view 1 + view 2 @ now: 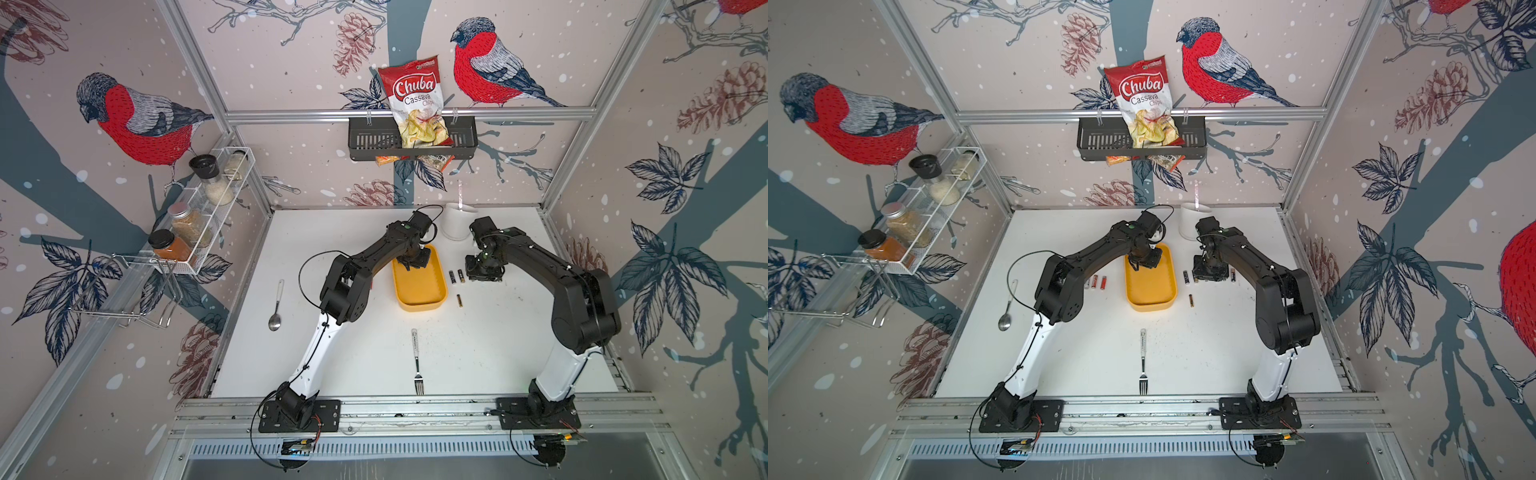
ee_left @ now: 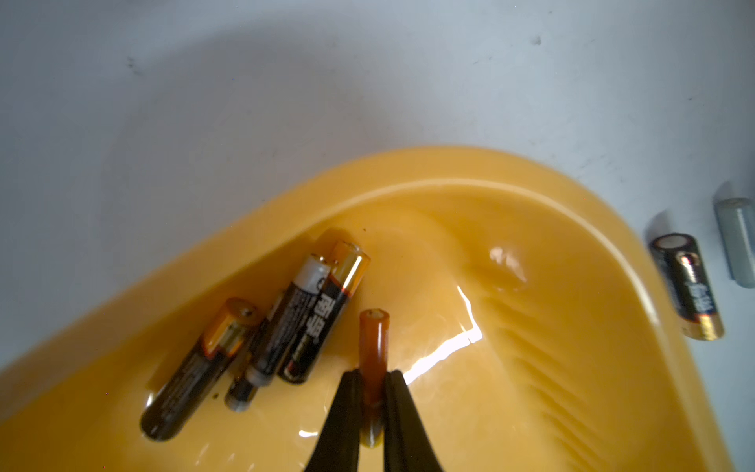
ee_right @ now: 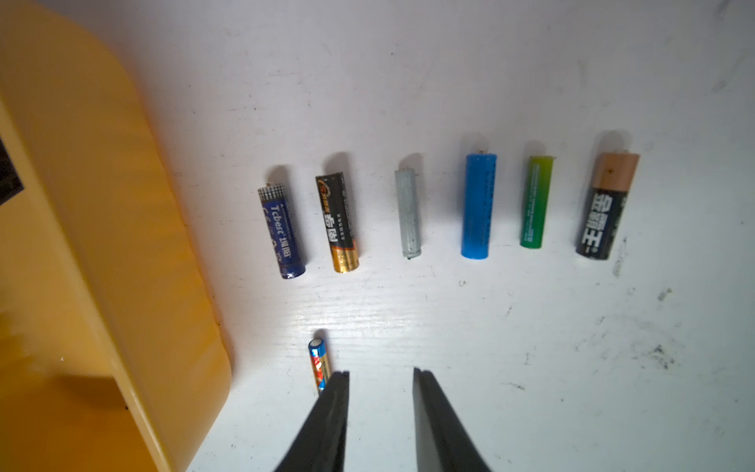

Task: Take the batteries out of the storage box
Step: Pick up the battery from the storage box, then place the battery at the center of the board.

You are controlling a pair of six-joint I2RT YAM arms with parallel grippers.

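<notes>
Lifting straight up suits the left pincer (image 2: 372,374), clamped on an orange cylindrical battery (image 2: 374,339) inside the yellow plastic box (image 2: 449,163); the right pincer (image 3: 380,374) hangs parted, empty.

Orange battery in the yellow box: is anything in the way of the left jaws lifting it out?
Nothing visible is. The left gripper has its jaws shut on the orange battery. The other batteries lie beside it, apart, and only the low rim of the yellow box has to be cleared.
</notes>
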